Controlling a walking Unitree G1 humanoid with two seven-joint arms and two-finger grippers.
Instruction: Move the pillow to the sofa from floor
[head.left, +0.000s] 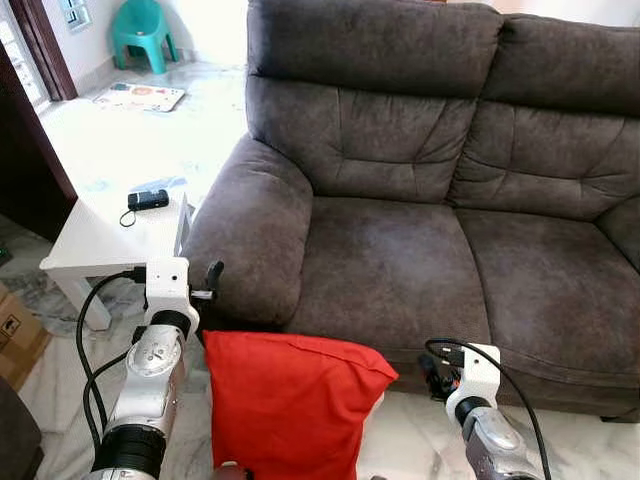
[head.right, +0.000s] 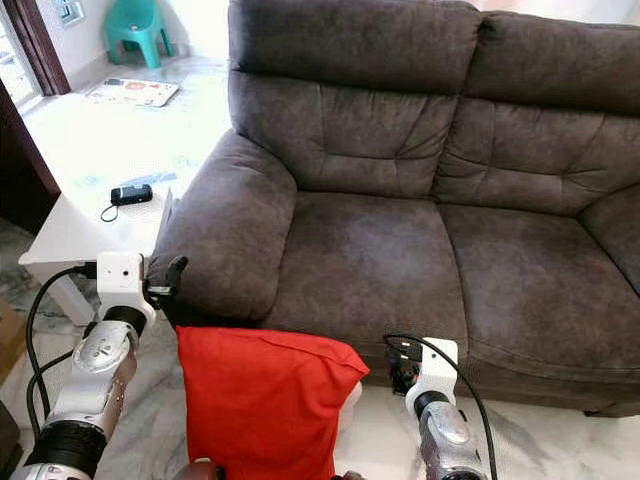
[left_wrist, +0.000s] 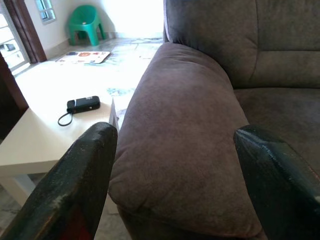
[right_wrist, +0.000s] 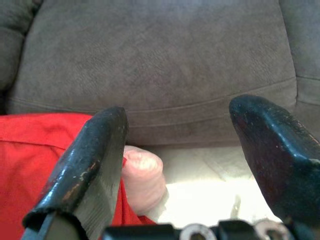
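A red pillow (head.left: 290, 400) stands upright on the pale floor, against the front of the dark grey sofa (head.left: 400, 260), below its left seat cushion. My left gripper (head.left: 213, 280) is open just above the pillow's left top corner, and its wrist view faces the sofa's armrest (left_wrist: 185, 145). My right gripper (head.left: 432, 375) is open to the right of the pillow, level with the sofa's front edge. In the right wrist view the pillow (right_wrist: 35, 160) lies beside one finger, with a pale pink rounded thing (right_wrist: 142, 175) at its edge. Nothing is between either gripper's fingers.
A low white table (head.left: 100, 240) with a small black device (head.left: 148, 199) stands left of the armrest. A cardboard box (head.left: 15, 335) sits at the far left. A green plastic chair (head.left: 140, 35) and a play mat (head.left: 140, 97) are farther back.
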